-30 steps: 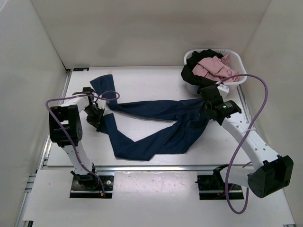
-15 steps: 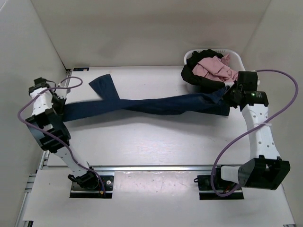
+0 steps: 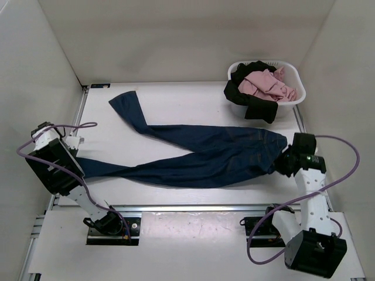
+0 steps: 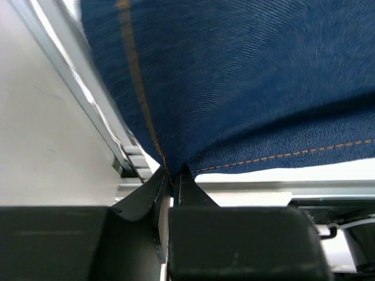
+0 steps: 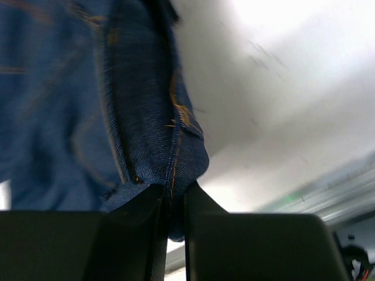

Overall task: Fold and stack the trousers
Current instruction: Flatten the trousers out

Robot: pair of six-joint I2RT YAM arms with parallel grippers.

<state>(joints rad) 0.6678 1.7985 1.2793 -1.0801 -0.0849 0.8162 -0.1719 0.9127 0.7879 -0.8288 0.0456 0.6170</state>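
Observation:
The dark navy trousers [image 3: 205, 155] lie stretched across the table, waist at the right, one leg running to the near left and the other angling up to the far left [image 3: 126, 105]. My left gripper [image 3: 75, 159] is shut on a leg hem at the table's left edge; the left wrist view shows its jaws pinching the denim [image 4: 234, 88] at a tan seam. My right gripper [image 3: 282, 161] is shut on the waistband at the right; the right wrist view shows the folded denim edge [image 5: 152, 117] between its jaws.
A white laundry basket [image 3: 296, 99] with pink and black clothes stands at the far right, a black garment hanging over its rim. White walls enclose the table on three sides. A metal rail [image 3: 176, 206] runs along the near edge.
Both grippers have moved toward the near edge while holding the trousers. The cloth went from bunched, to pulled taut between them, to spread flatter on the table.

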